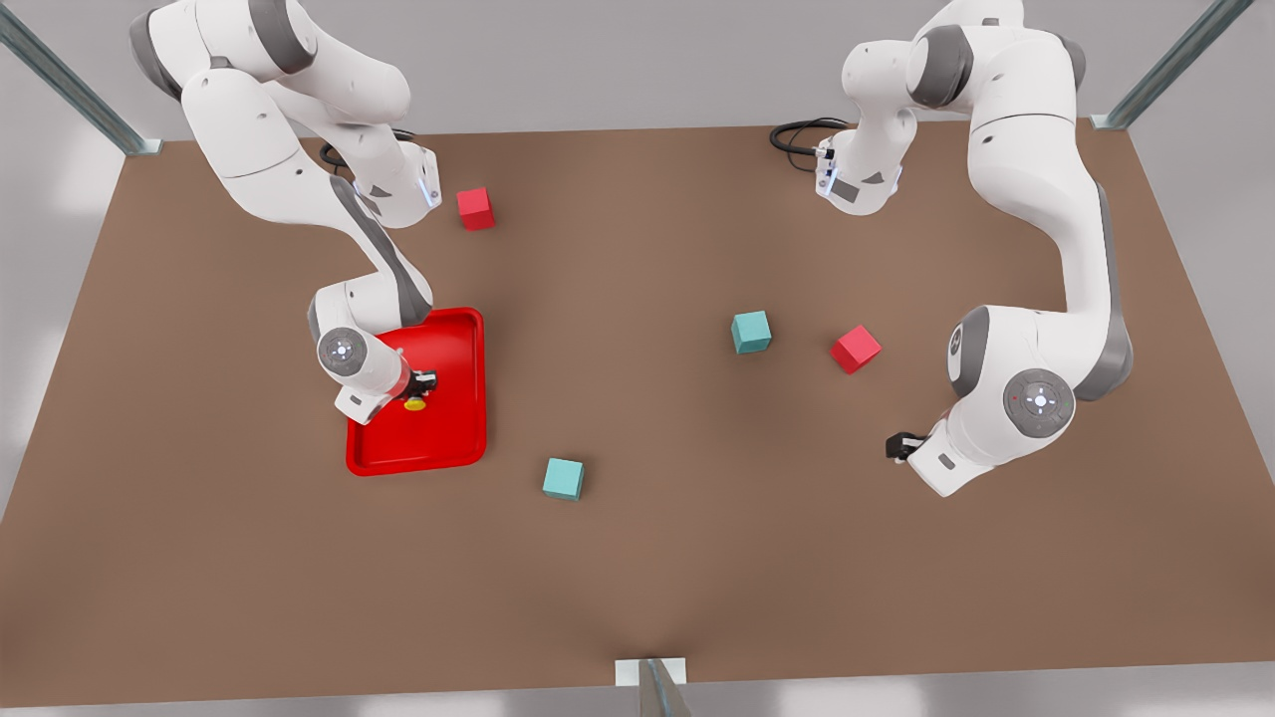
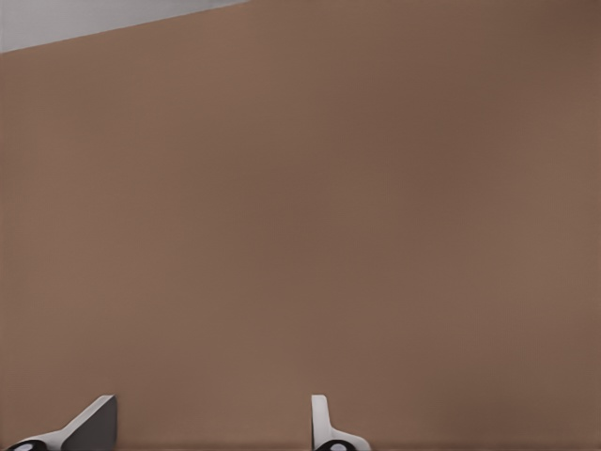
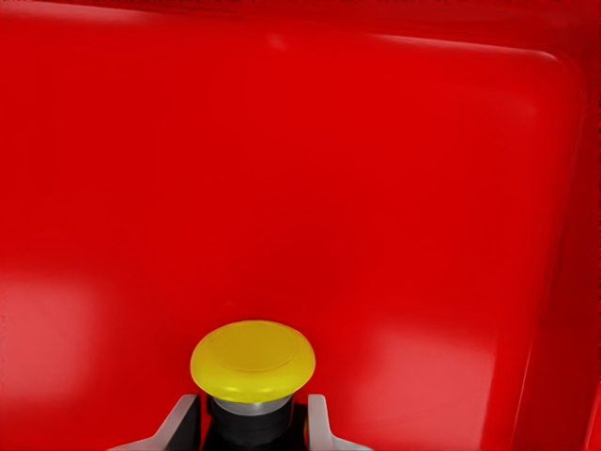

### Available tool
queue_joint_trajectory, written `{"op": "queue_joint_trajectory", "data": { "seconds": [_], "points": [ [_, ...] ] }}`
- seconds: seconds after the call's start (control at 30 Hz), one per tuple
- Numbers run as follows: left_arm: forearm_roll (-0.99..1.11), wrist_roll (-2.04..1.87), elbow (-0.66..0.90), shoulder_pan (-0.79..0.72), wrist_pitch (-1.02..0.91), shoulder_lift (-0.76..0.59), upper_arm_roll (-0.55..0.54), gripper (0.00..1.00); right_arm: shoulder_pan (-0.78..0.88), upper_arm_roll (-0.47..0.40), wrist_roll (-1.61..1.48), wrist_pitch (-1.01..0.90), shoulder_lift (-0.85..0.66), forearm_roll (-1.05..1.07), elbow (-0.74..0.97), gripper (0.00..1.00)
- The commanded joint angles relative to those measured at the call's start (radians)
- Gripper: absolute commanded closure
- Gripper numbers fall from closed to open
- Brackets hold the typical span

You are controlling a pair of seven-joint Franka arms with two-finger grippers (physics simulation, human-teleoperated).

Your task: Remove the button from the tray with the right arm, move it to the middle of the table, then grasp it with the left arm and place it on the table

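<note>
- Right arm (image 1: 299,169) on front view's left, reaching down into tray (image 1: 453,448).
- Right gripper (image 1: 418,390) low over tray floor, fingers (image 3: 183,418) closed against both sides of button's dark base, holding it.
- Button (image 1: 415,402) inside tray, about mid-tray, nearer the edge on front view's left; yellow cap (image 3: 253,359) pointing away from wrist, base between fingers; resting or lifted off floor: cannot tell.
- Tray flat on table (image 1: 637,558), left of centre in front view, long side running toward camera.
- Red cube (image 1: 475,208) beyond tray, near right arm's base, apart from tray.
- Teal cube (image 1: 563,478) just right of tray's near corner, not touching it.
- Second teal cube (image 1: 751,332) right of table centre.
- Second red cube (image 1: 856,349) beside it, further right, tilted, small gap between the two.
- Left arm (image 1: 1046,249) on front view's right, waiting, elbow bent low over table.
- Left gripper (image 1: 899,446) above bare table, about midway between table centre and the edge on front view's right, well apart from cubes.
- Left fingers (image 2: 321,423) spread wide apart, nothing between them, plain brown table (image 2: 300,235) beneath.
</note>
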Motion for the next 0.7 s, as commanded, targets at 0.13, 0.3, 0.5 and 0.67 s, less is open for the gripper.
{"op": "queue_joint_trajectory", "data": {
  "seconds": [0.13, 0.3, 0.5, 0.67],
  "points": [
    [0.001, -0.002, 0.0, 0.0, -0.001, -0.002, 0.0, 0.0, -0.001, 0.001, -0.003, 0.0, -0.005, 0.002, 0.0, 0.55],
    [0.001, -0.002, 0.0, 0.002, -0.004, -0.005, 0.0, 0.0, 0.01, 0.003, -0.002, -0.098, -0.042, 0.015, 0.046, 0.55],
    [0.001, 0.002, 0.0, 0.005, -0.004, -0.003, 0.0, 0.0, 0.148, 0.01, 0.122, -0.348, 0.024, 0.107, 0.342, 0.54],
    [0.001, 0.006, 0.0, 0.012, -0.004, -0.005, 0.0, 0.0, 0.588, -0.261, 0.266, -0.502, 0.155, 0.282, 0.634, 0.54]
  ]
}}
